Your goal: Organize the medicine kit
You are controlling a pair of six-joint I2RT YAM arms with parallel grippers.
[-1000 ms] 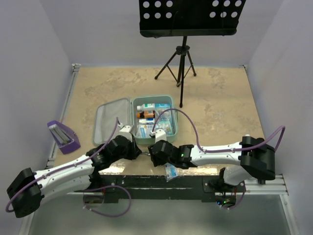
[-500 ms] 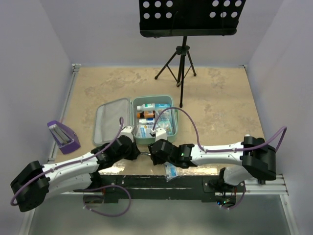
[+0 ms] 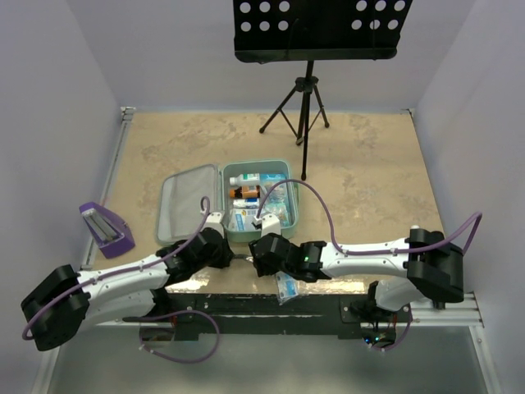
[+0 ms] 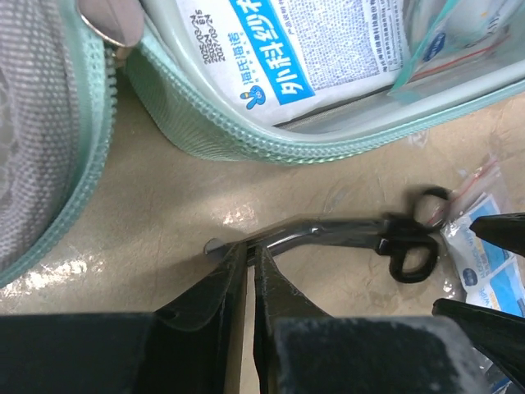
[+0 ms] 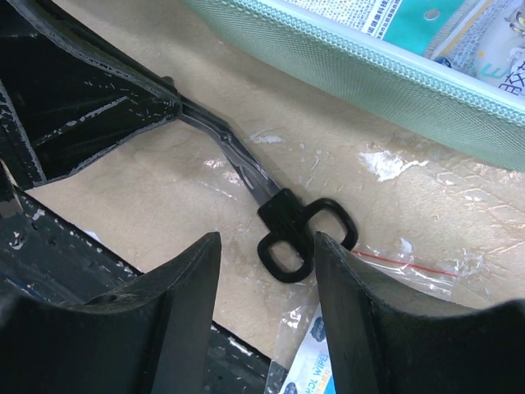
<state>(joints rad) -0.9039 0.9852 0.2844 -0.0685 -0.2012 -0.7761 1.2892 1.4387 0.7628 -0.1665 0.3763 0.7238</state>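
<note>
At the near edge of the table [image 3: 369, 164], a clear plastic packet [image 5: 328, 349] lies beside the right gripper [image 5: 267, 242]. That gripper's jaws stand fairly wide and empty, hovering over the black loop handles of the scissors [image 4: 344, 234]. The scissors lie flat on the table, and the left gripper [image 4: 246, 254] is pinched narrow on their blade end. Just beyond both grippers, a little apart from the scissors, is the near wall of the medicine kit [image 4: 271, 139]. The kit sits open, its tray filled with printed packets and a small bottle, its mesh-lined lid [image 3: 187, 205] folded flat to the left. The kit looks like a soft-sided zip case with a woven mint-green wall, so it is probably light and would give under a pinch. The firmer zipper rim or the free lid edge seems the best hold. A purple holder [image 3: 107, 228] stands well to the left, and a music stand [image 3: 316, 29] is at the far side.
</note>
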